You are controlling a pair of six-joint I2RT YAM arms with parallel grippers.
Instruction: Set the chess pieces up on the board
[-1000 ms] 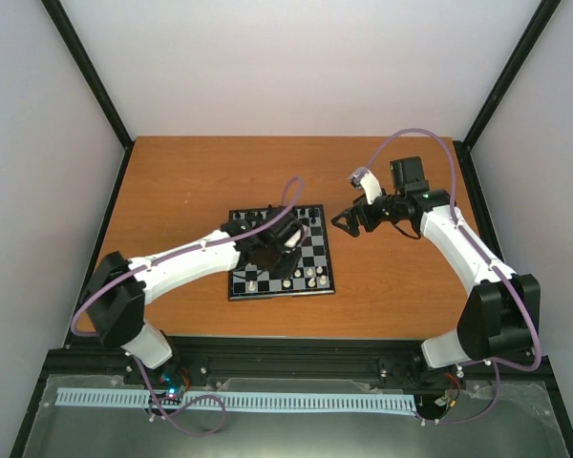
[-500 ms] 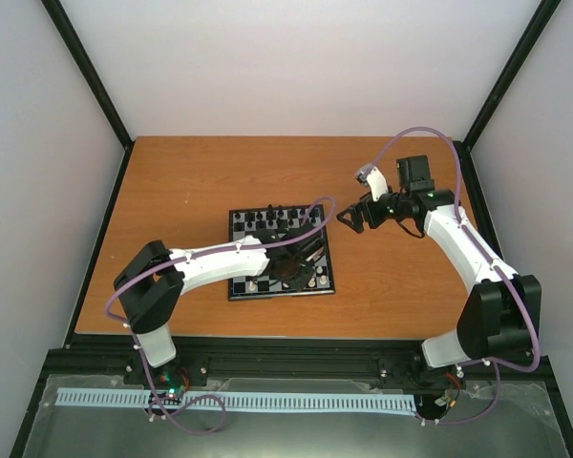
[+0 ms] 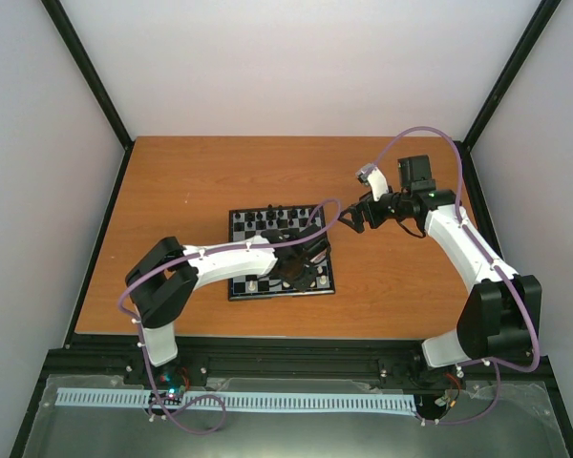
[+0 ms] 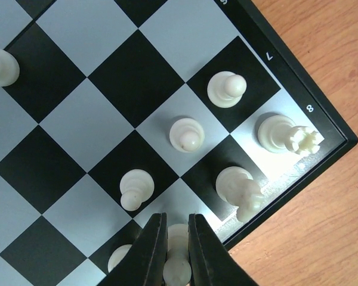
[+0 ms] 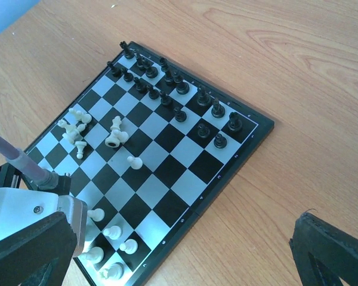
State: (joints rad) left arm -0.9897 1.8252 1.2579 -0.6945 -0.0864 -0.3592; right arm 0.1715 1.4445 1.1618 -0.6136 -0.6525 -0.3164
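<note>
Chess pieces, tiny cream-white figurines (image 4: 186, 133), stand on the small black-and-silver checkerboard (image 5: 161, 170) near one corner. Black figurines (image 5: 167, 77) fill two rows on its opposite side, and a few toppled white ones (image 5: 114, 136) lie mid-board. My left gripper (image 4: 177, 238) is pinched almost closed on one cream-white piece (image 4: 178, 271) at the board's edge. My right gripper (image 3: 350, 220) hangs spread wide and empty beside the board.

board (image 5: 167, 167) on table (image 3: 172, 191) centre | chess pieces (image 4: 186, 134) along far and near edges | one between left jaws
</note>
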